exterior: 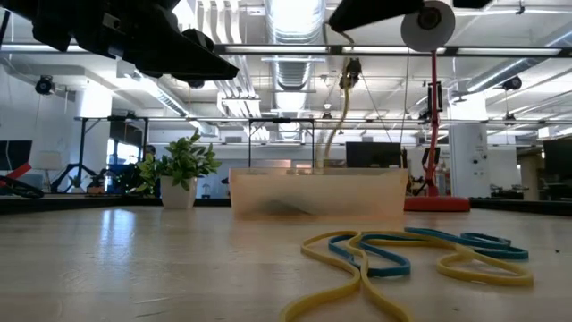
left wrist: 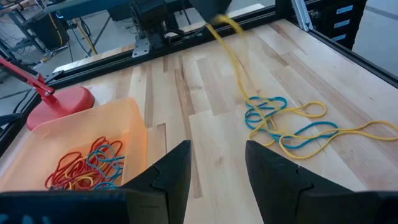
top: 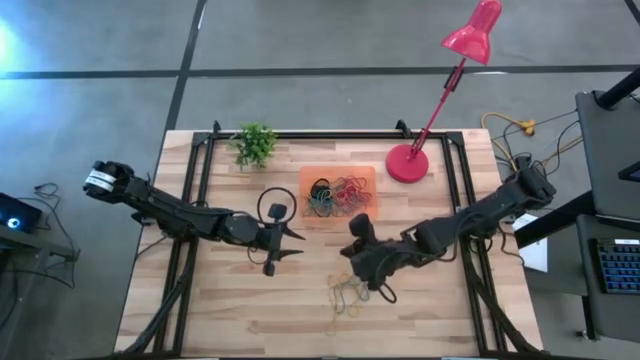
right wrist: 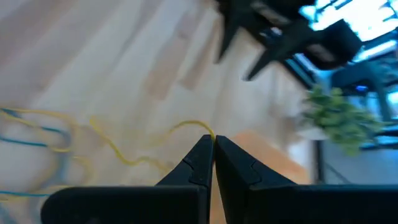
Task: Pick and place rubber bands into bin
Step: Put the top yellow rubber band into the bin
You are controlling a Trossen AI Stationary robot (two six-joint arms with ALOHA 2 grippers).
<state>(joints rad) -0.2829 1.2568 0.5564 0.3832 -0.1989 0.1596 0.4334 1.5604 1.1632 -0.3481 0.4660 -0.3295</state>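
Loose yellow and blue rubber bands [top: 345,295] lie tangled on the wooden table, near its front edge; the left wrist view shows the heap [left wrist: 286,124]. The orange bin [top: 337,197] stands farther back with several bands inside it [left wrist: 87,165]. My right gripper [right wrist: 213,146] hangs above the table between heap and bin [top: 352,242], shut on one yellow band [left wrist: 233,56]. My left gripper [top: 295,245] waits open, left of the heap and beside the bin [left wrist: 217,168], with nothing between its fingers. My right gripper pinches one yellow rubber band at its upper end [right wrist: 208,132], right at the tips of its two fingers. The fingers slant downward. The band hangs below them as a long strand [exterior: 338,116], and its lower end [left wrist: 249,99] hangs free above the table.
A red desk lamp has its base [top: 407,162] at the back right, close to the bin. A small potted plant [top: 254,145] stands at the back left. Black frame rails [top: 200,170] run along the table's sides.
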